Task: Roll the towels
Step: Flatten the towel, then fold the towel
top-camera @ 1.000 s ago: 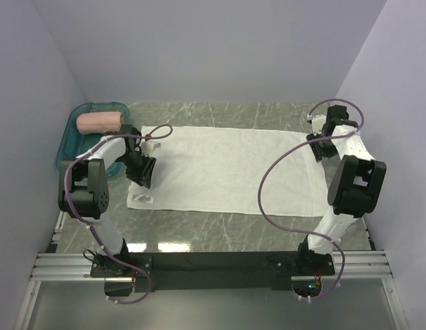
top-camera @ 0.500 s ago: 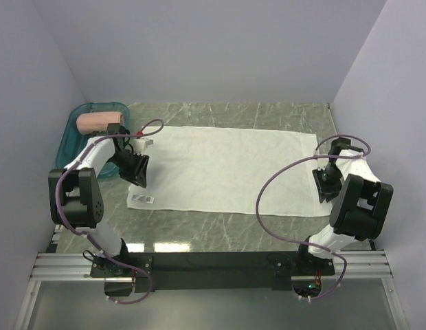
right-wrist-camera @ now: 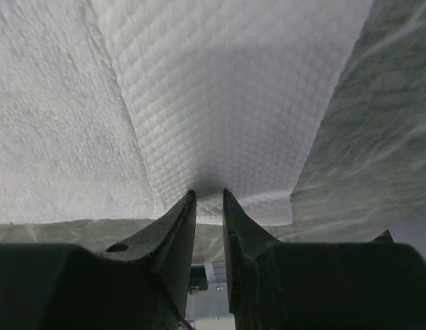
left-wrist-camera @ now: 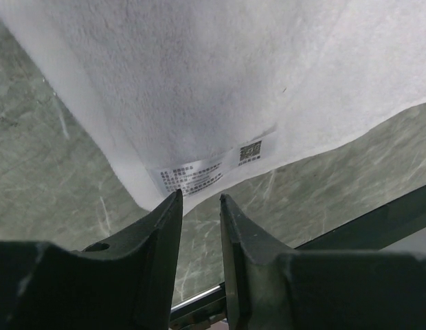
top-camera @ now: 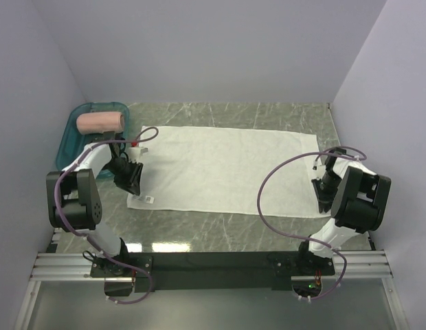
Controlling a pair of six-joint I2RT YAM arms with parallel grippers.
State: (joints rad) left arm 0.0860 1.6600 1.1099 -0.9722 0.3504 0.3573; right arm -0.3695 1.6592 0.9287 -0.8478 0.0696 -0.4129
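The white towel (top-camera: 227, 168) lies flat on the worktop (top-camera: 220, 227). The right end effector (right-wrist-camera: 209, 194) is at its lower-right hem, not yet pinching it. The left end effector (left-wrist-camera: 200, 201), narrow, straddles the lower-left corner by the label (left-wrist-camera: 199, 172); grip unclear.

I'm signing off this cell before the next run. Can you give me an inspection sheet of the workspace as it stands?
Surface: green marbled table, no spills seen.
Job's things: white towel spread flat, label at its near left corner; pink towel already rolled.
Clutter: teal tray at far left holds the pink towel; nothing else seen.
Grippers: left gripper at the labelled corner, fingers close together, grip unclear; right gripper at the white towel's near right edge, fingers part open, not yet pinching.
Cables: left cable and right cable, both purple; the right one loops above the white towel.
Surroundings: plain walls on three sides; black rail at the near edge.
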